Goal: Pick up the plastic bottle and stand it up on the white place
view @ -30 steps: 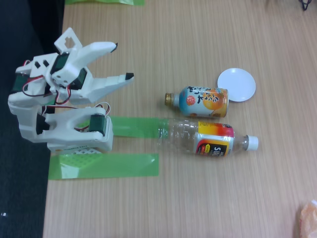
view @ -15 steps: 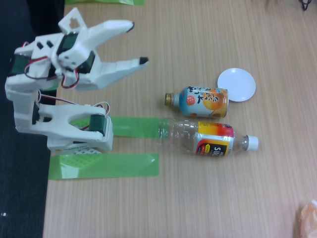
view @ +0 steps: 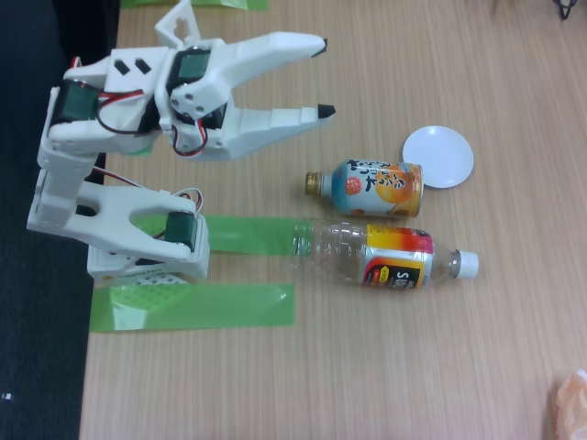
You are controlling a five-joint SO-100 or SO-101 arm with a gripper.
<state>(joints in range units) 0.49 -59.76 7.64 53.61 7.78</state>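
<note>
Reach is the step I judge to be in hand: nothing is gripped, and my pincer (view: 323, 77) hangs with its two fingers spread wide apart and nothing between them, well apart from the plastic bottle (view: 385, 257) and further up the fixed view. That bottle lies on its side on the wooden worktop (view: 413, 367), white cap (view: 468, 264) pointing right, its clear bottom end resting over the tip of a strip of green tape (view: 243, 235). Just above it, also lying flat, is a shorter orange drink can (view: 371, 188) with a gold cap pointing left; the two are close but I cannot tell if they touch. The white dish (view: 438, 157) sits just beside the can's right end, up and to the right, bare.

Next I would need to swing the pincer down the view and right, over the bottle's middle, and lower it without nudging the can, which leaves little room on that side.

On the bottle's yellow, orange, red and black band I can make out letters that look like "SU", no more. The can carries dark script I cannot read at this sharpness
</note>
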